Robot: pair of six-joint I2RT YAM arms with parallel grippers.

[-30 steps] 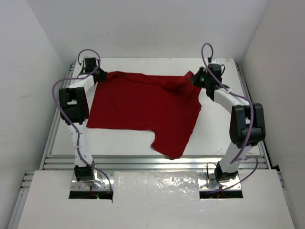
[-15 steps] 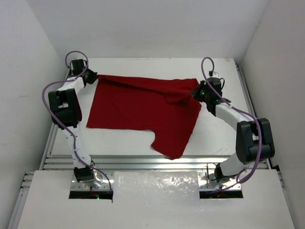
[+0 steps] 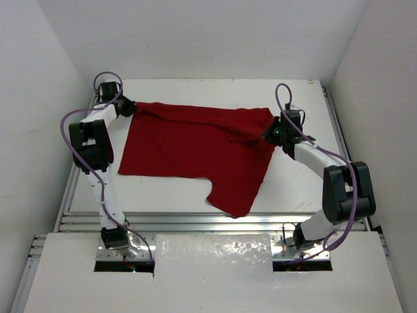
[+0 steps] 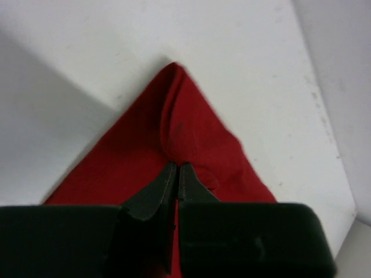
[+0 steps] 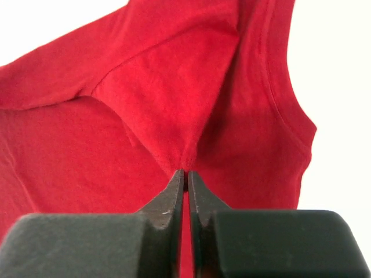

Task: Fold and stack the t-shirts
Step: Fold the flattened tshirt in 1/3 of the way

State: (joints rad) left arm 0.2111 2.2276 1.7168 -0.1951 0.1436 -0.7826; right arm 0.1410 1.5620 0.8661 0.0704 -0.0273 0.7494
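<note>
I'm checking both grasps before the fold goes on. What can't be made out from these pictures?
Top view: fingertips of the left gripper and right gripper, too small and covered by their wrists.
Wrist views: how much t-shirt lies between the shut fingers, hidden by the fingers themselves; most of the shirt is cut off by the frame edges.
All views: folds under the t-shirt, hidden by its top layer.

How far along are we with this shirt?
Done: the dark red t-shirt's far side is folded over onto its body. In hand: left gripper and right gripper, jaws shut, each pinch a corner of the folded-over flap. Left: the other folds, then stacking.
</note>
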